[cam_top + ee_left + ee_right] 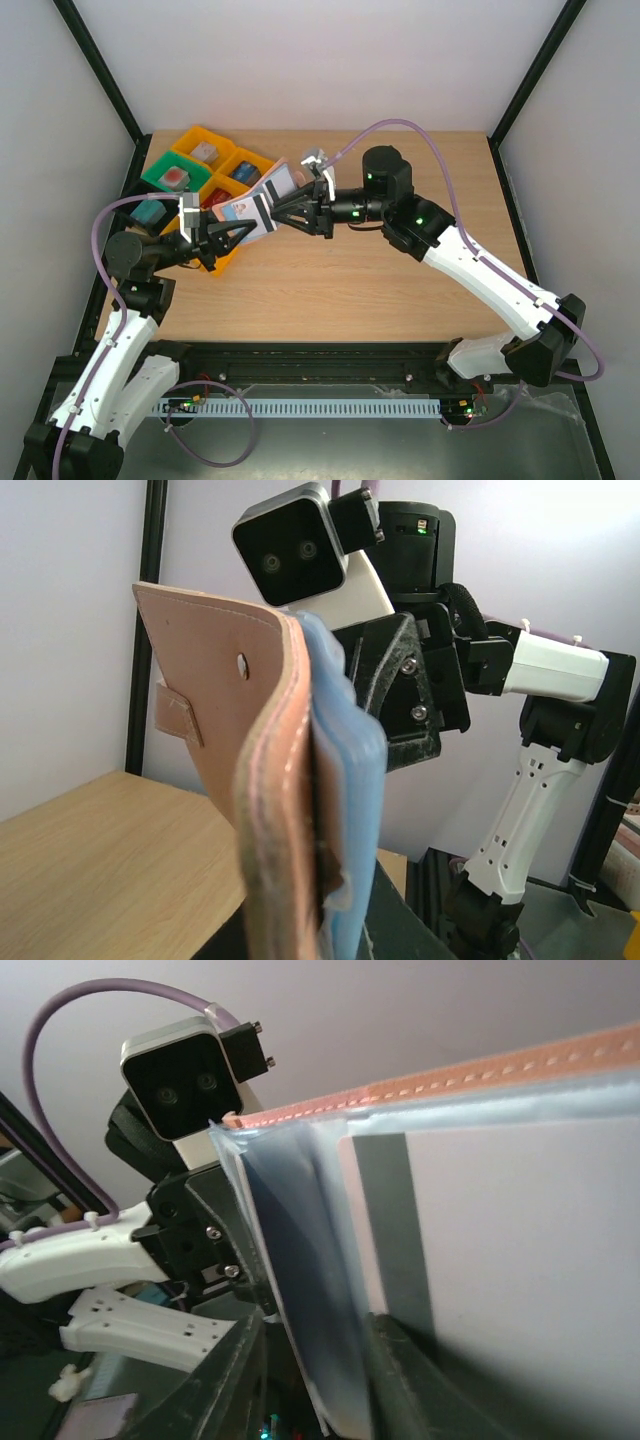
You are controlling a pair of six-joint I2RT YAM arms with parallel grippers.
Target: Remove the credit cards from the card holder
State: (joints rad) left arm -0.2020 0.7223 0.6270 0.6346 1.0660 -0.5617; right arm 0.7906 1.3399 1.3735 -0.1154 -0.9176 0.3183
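Note:
The tan card holder hangs in the air over the table's left half, standing edge-on in my left gripper, which is shut on its lower end. Light blue-grey credit cards sit in its sleeves. From above, the cards stretch between my left gripper and my right gripper. In the right wrist view the holder's stitched edge runs along the top over a white card with a grey stripe. My right gripper straddles the cards' edge, open, with a gap at its left finger.
Yellow and green trays holding small coloured blocks stand at the back left, right behind the held holder. The wooden table stretches to the right. Black frame posts rise at both back corners.

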